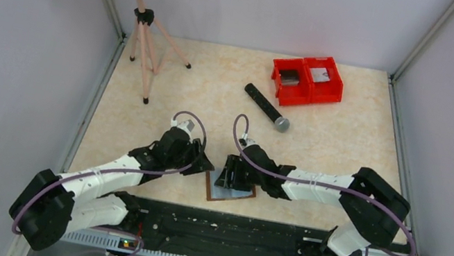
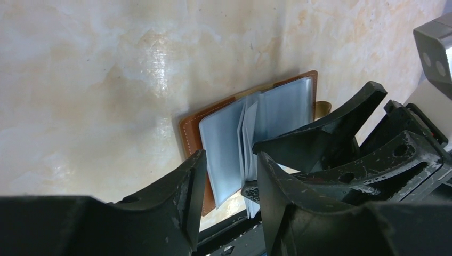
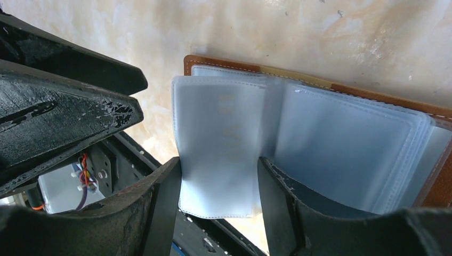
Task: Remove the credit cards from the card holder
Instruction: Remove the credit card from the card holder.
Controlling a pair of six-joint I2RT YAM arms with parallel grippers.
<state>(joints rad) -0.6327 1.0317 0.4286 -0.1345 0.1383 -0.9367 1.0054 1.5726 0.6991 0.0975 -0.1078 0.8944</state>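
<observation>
The card holder point(image 1: 237, 193) lies open on the table near the front edge, brown leather outside, cloudy grey-blue sleeves point(image 2: 229, 133) fanned up. No credit cards can be made out; only a faint yellowish print shows through one raised sleeve point(image 3: 226, 114). My left gripper point(image 2: 230, 157) stands open at the holder's left edge, with sleeves seen through the gap between its fingers. My right gripper point(image 3: 219, 162) is open over the holder point(image 3: 341, 133), its fingers either side of the raised sleeve. The two grippers point(image 1: 203, 165) point(image 1: 230, 174) nearly touch each other.
Red twin bins point(image 1: 306, 80) sit at the back right. A black microphone point(image 1: 266, 107) lies in front of them. A tripod music stand point(image 1: 143, 50) is at the back left. A black rail point(image 1: 227, 230) runs along the front edge just in front of the holder.
</observation>
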